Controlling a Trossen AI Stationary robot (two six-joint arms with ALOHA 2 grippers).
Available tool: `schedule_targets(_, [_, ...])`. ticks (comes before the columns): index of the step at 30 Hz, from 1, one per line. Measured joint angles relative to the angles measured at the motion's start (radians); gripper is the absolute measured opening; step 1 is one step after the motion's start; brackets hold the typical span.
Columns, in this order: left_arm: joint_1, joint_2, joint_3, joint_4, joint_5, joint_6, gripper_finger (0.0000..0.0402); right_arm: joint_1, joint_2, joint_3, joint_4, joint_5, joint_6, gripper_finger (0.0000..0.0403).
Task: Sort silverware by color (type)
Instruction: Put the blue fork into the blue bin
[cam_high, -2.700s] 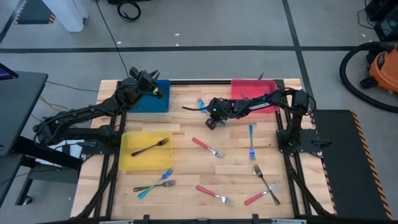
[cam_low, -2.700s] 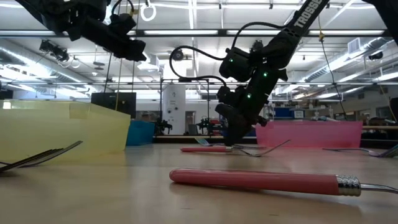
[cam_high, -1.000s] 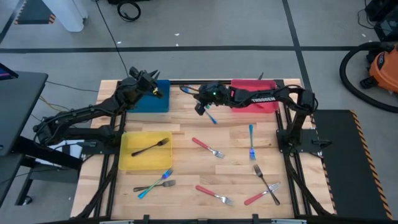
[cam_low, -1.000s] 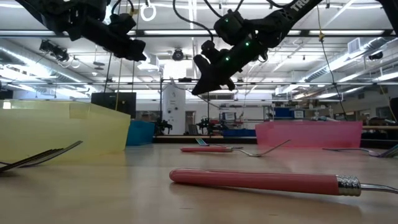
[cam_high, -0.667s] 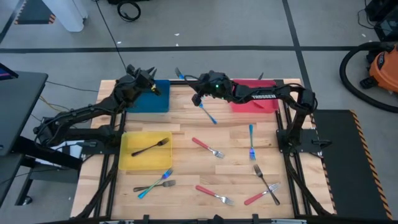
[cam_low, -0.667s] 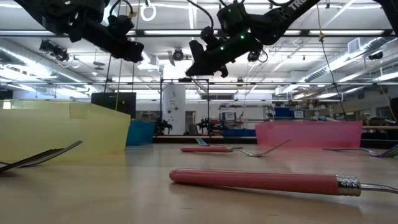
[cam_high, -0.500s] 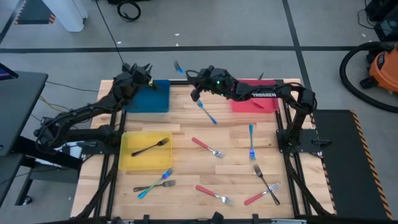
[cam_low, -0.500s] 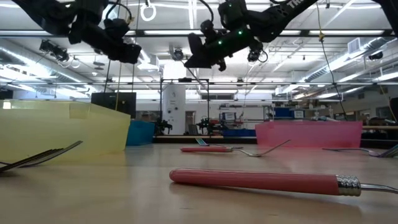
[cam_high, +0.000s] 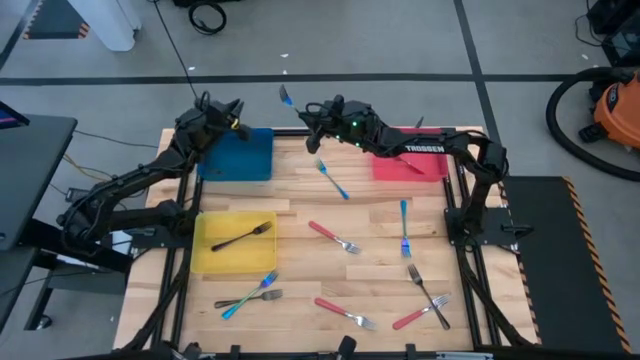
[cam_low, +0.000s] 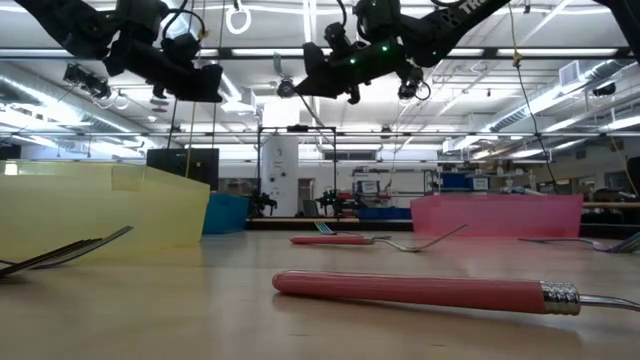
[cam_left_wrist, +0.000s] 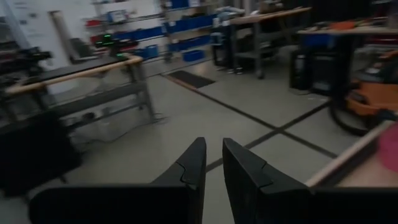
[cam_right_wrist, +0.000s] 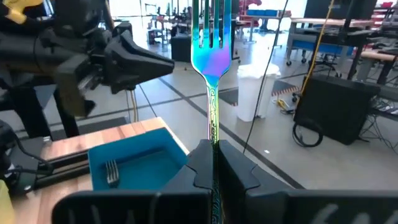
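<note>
Front edge of table (cam_high: 300, 335): red-handled fork (cam_high: 343, 312) and another red-handled fork (cam_high: 418, 316) lying flat, black-handled fork (cam_high: 427, 288) crossing the latter; at left, blue-handled fork (cam_high: 249, 294) crossed with a dark fork (cam_high: 248, 298).
Yellow tray (cam_high: 213, 262): at left, holding one black fork (cam_high: 241, 237).
Table middle: red fork (cam_high: 333, 237) and blue fork (cam_high: 404, 226) lying apart; farther back, a blue fork (cam_high: 333, 180) alone on the wood.
Red tray (cam_high: 432, 166): back right, under the right arm.
Blue tray (cam_high: 240, 157): back left, one fork (cam_right_wrist: 111, 172) lying inside, handle colour not clear.
Right gripper (cam_high: 308, 113): raised over the back edge between blue and red trays, clamped narrow on the handle of an iridescent blue fork (cam_right_wrist: 211, 56), tines pointing away from the wrist and out past the table edge.
Left gripper (cam_high: 232, 107): raised at the back-left corner beside the blue tray, fingers (cam_left_wrist: 193, 167) narrowly parted, holding nothing.
</note>
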Motion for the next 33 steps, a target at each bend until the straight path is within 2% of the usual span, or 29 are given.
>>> schedule_targets(7, [-0.023,0.000,0.000,0.000,0.196,-0.004,0.0090,0.001,0.000,0.000,-0.001,-0.060,-0.003,0.0017])
schedule_targets(14, [-0.093,0.000,0.000,0.013,0.228,-0.077,0.0142,0.012,0.000,0.000,0.003,-0.064,-0.029,0.0014])
schedule_targets(19, [-0.152,0.000,0.000,0.017,0.329,-0.188,0.0163,0.031,0.000,-0.001,0.012,-0.120,-0.037,0.0014])
schedule_targets(33, [-0.299,0.000,0.000,0.075,0.343,-0.262,0.0164,0.096,0.000,-0.002,0.011,-0.133,-0.073,0.0014])
